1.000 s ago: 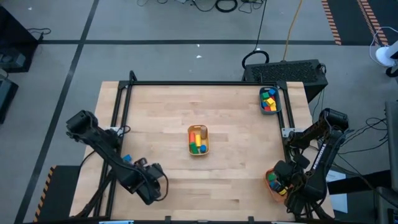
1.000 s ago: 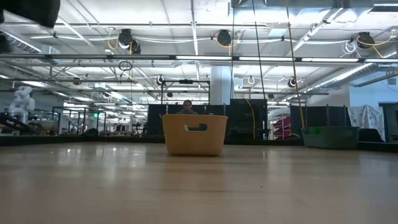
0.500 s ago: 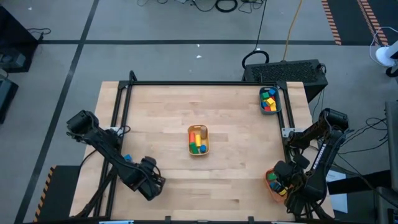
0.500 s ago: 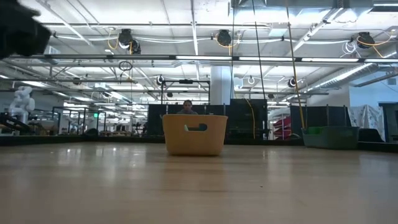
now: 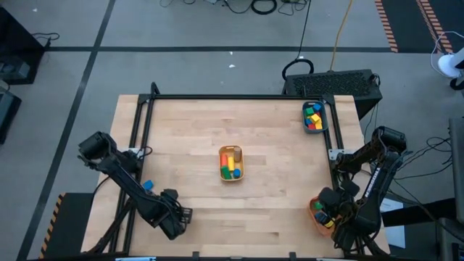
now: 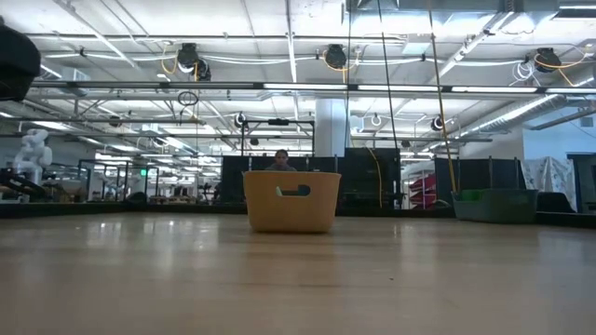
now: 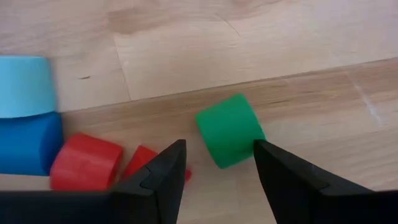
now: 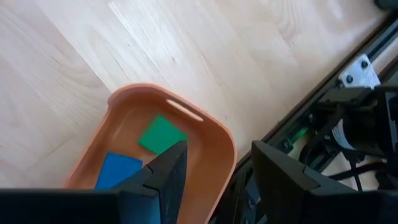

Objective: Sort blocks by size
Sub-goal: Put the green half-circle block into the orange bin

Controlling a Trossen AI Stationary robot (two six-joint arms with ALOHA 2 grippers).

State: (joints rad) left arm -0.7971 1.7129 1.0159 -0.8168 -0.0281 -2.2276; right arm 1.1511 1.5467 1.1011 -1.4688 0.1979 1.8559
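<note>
Down at the table's near-left corner, the left gripper (image 7: 216, 168) hangs with fingers spread, empty, around a green cylinder (image 7: 229, 130) lying on the wood beside two red blocks (image 7: 85, 168), a blue block (image 7: 28, 142) and a cyan one (image 7: 23, 86). Opposite, the right gripper (image 8: 214, 165), fingers likewise spread and empty, hovers over the orange bin (image 8: 214, 140) holding green and blue blocks. More blocks fill the yellow bin (image 5: 231, 163) mid-table and the teal bin (image 5: 314, 116) at the far right. No writing is legible except TROSSEN on the right arm.

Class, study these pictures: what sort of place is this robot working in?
Probably a large industrial lab or workshop: exposed ceiling ducts and lights, hazard-striped concrete floor, and another white robot standing among distant workstations.
</note>
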